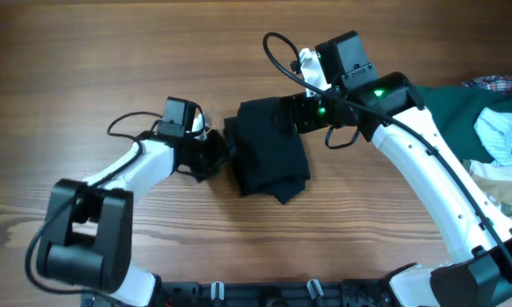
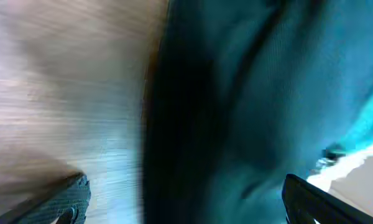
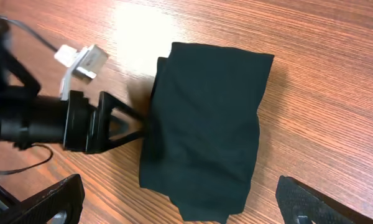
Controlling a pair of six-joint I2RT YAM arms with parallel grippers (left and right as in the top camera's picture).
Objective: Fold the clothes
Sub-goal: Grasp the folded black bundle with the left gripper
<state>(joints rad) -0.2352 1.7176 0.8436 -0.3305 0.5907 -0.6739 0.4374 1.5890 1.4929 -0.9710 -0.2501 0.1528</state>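
The clothes [image 1: 269, 149] are a black shirt lying folded into a compact rectangle on the wooden table, with one lower corner sticking out. My left gripper [image 1: 222, 153] is at the bundle's left edge and open. In the blurred left wrist view the dark fabric [image 2: 236, 93] fills the space ahead of the left gripper [image 2: 186, 208], whose fingers stand wide apart. My right gripper [image 1: 282, 115] hovers over the bundle's far right part, open. In the right wrist view the shirt [image 3: 205, 124] lies whole between the spread fingers of the right gripper [image 3: 180, 208], and the left gripper [image 3: 121, 127] touches its edge.
At the table's right edge lie a dark green garment [image 1: 461, 111], a white and pale blue garment [image 1: 503, 136], a plaid cloth [image 1: 499, 83] and a beige cloth [image 1: 503, 183]. Bare wood [image 1: 111, 51] surrounds the bundle.
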